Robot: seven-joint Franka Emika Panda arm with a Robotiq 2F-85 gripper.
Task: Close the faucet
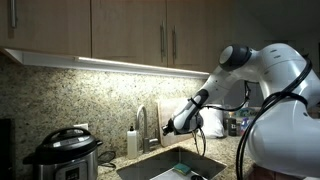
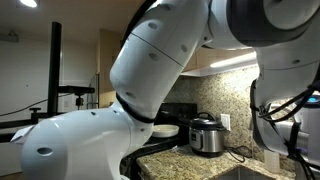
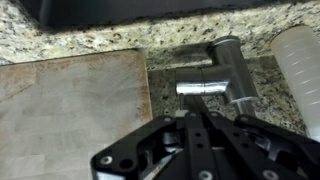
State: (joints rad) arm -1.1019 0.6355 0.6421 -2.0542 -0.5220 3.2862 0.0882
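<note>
Faucet (image 3: 222,75) lever just ahead of fingers (image 3: 192,122); fingers together, gripping nothing.

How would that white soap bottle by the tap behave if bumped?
The soap bottle looks tall and narrow, standing upright, so a high bump would probably tip it. It seems plastic, so likely light and unlikely to shatter. The faucet close beside it might block a fall that way.

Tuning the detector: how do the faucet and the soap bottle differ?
The faucet is silvery metal; the soap bottle is white. The faucet arches over in a gooseneck; the soap bottle is a straight column. The faucet stands nearer the gripper than the soap bottle. Both stand on the granite counter by the sink.
</note>
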